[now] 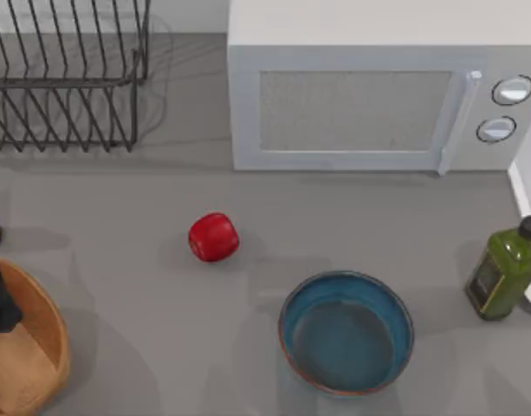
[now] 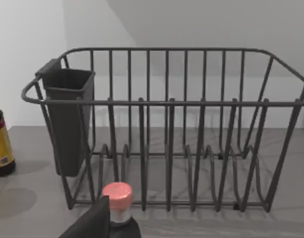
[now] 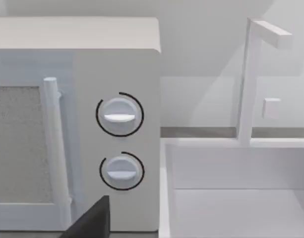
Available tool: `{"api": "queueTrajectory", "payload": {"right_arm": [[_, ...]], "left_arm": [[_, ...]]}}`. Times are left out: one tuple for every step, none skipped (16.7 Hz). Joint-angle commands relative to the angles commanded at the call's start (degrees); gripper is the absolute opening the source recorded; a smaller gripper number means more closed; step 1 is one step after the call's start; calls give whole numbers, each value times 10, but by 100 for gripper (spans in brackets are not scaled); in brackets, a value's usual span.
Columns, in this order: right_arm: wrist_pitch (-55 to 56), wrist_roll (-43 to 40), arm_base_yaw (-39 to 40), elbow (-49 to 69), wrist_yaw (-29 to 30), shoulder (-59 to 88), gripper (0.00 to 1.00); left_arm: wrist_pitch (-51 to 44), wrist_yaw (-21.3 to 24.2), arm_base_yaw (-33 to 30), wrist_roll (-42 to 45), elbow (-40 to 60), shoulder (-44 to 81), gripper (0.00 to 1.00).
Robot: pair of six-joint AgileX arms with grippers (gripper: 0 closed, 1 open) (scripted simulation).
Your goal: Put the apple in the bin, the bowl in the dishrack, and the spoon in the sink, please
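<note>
Three task things lie on the matte grey table [image 1: 118, 286] in the top view. At about 2 o'clock of the glazed teal-blue bowl's far-left neighbour, that is, near table centre, sits the glossy red apple [image 1: 214, 237], roundish and alone. The bowl [image 1: 346, 332], with darker inside and thin brownish rim, stands at 4 o'clock from the apple, well apart. The tan wooden bin [image 1: 42, 334] with its thick rim is at 8 o'clock, a dark part of the left arm over it. The black wire dishrack [image 1: 61, 78] of thin upright bars stands at 10 o'clock. Whether either claw is apart or together cannot be told.
</note>
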Motion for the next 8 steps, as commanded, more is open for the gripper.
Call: {"api": "queueTrajectory", "payload": {"right_arm": [[0, 0, 0, 0, 0, 0, 100], [0, 0, 0, 0, 0, 0, 100], [0, 0, 0, 0, 0, 0, 100], [0, 0, 0, 0, 0, 0, 100], [0, 0, 0, 0, 0, 0, 100], [0, 0, 0, 0, 0, 0, 100], [0, 0, 0, 0, 0, 0, 100], [0, 0, 0, 0, 0, 0, 100]], "left_arm": [[0, 0, 0, 0, 0, 0, 100], [0, 0, 0, 0, 0, 0, 100], [-4, 0, -2, 2, 6, 6, 100], [-12, 1, -5, 5, 17, 17, 100], [-25, 1, -10, 10, 35, 35, 100], [-41, 2, -17, 16, 57, 59, 100], [-60, 3, -25, 23, 85, 89, 100], [-83, 4, -34, 32, 118, 125, 100]]}}
